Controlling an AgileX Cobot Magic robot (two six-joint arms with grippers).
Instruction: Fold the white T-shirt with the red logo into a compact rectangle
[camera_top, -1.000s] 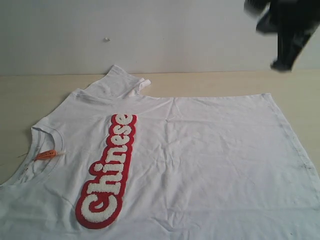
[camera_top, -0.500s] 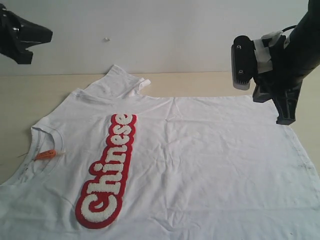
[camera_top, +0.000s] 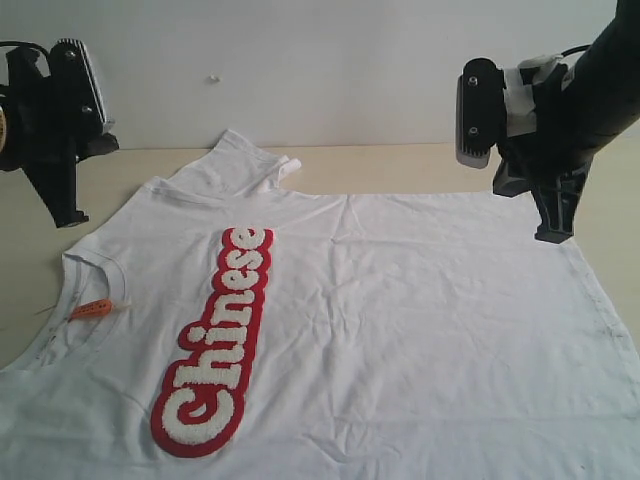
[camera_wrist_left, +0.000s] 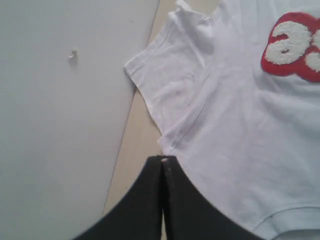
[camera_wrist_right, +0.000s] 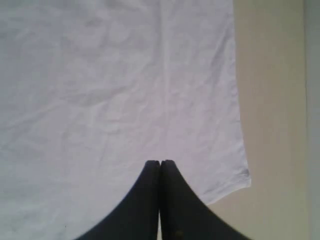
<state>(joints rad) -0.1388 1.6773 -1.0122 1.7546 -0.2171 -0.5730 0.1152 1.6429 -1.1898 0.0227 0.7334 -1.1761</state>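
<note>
The white T-shirt (camera_top: 400, 320) lies spread flat on the beige table, neckline at the left with a small orange tag (camera_top: 92, 309). The red logo (camera_top: 215, 340) with white "Chinese" letters runs along its front; one end shows in the left wrist view as the red logo (camera_wrist_left: 295, 47). My left gripper (camera_top: 70, 215) hovers shut over the table just off the shirt's far-left shoulder, near the sleeve (camera_wrist_left: 165, 85). My right gripper (camera_top: 552, 235) hovers shut above the shirt's far-right hem corner (camera_wrist_right: 240, 180). Neither holds anything.
A pale wall (camera_top: 300, 70) rises behind the table, carrying a small white speck (camera_top: 213, 77). Bare beige tabletop (camera_top: 400, 165) shows beyond the shirt's far edge and to the right of the hem (camera_wrist_right: 275, 100).
Both arms have come down into view. The left gripper swung in from the upper left to the shoulder; the right one dropped from the top right to the hem corner. The shirt has not moved.
</note>
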